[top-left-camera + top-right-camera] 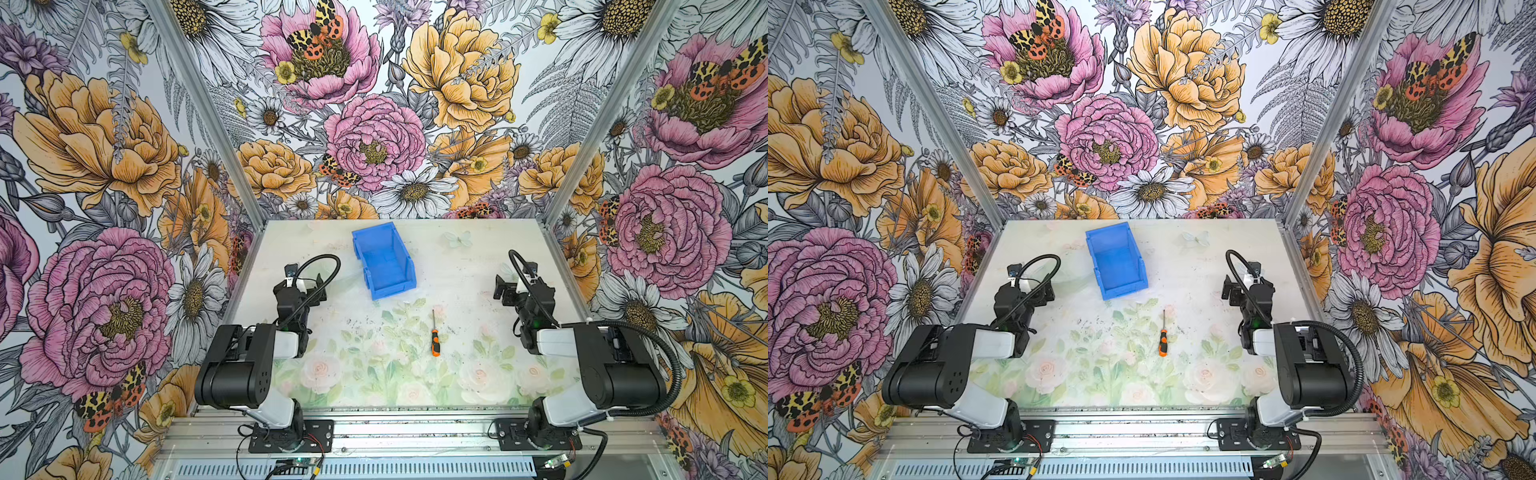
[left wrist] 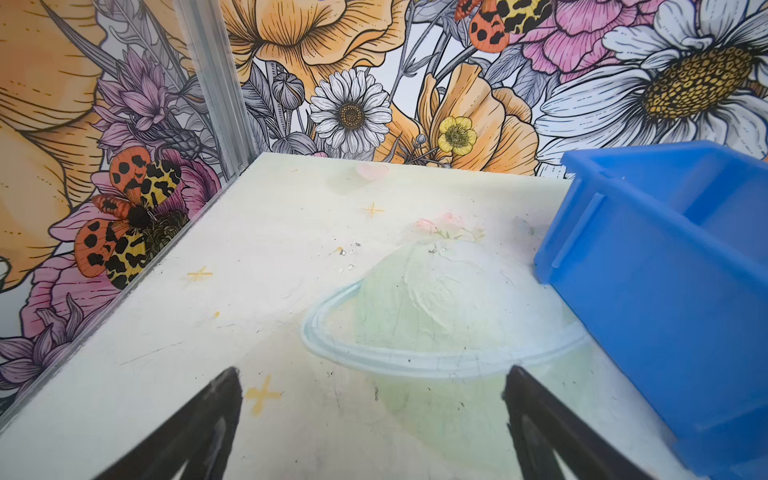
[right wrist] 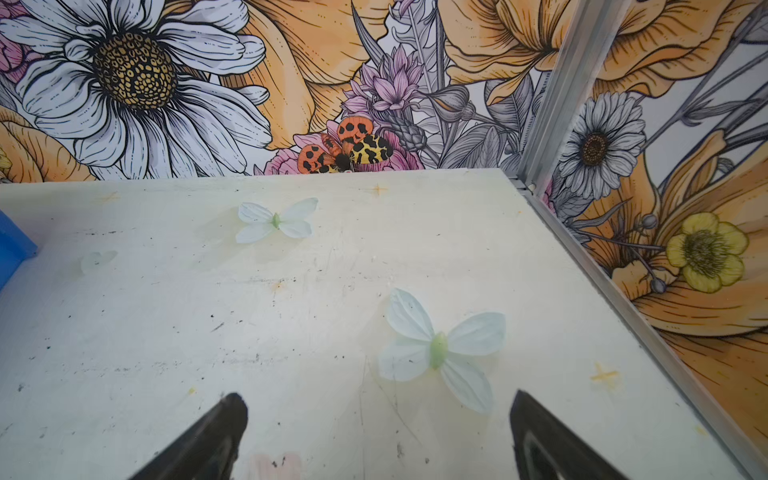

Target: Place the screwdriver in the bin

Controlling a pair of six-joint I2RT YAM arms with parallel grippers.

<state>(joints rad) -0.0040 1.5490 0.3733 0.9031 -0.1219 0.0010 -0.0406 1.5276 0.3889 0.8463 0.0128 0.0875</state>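
Two black-and-white robot arms, the left arm (image 1: 232,374) and the right arm (image 1: 623,374), are bolted to a ribbed aluminium rail (image 1: 415,432) at the near edge of the pale, flower-printed tabletop (image 1: 457,270).

Just beyond that edge, between the arms and slightly right of the middle, lies the small slim screwdriver with the orange-and-black handle (image 1: 434,336) (image 1: 1163,338). It lies flat on the tabletop with its handle toward the near side and its thin dark shaft pointing away. Nothing touches it.

Farther in, the left end effector (image 2: 372,370) is released. Its black fingers (image 2: 208,419) stand wide apart with only scuffed tabletop between them. The left wrist view shows a blue wall just beside one finger.

At about the same depth, the right end effector (image 3: 377,394) is also released and empty. It hangs over bare tabletop printed with pale butterflies (image 3: 436,349), well apart from the screwdriver.

Beyond the screwdriver's tip, near it but apart and a little to the left, stands the bright blue rectangular plastic bin (image 1: 395,291) (image 1: 1125,291). It is upright and slightly turned, with its lower sloped front wall toward the near side. The screwdriver is outside it.

Farthest back, floral wallpaper panels (image 1: 374,124) with large pink, orange and white blooms close the space.
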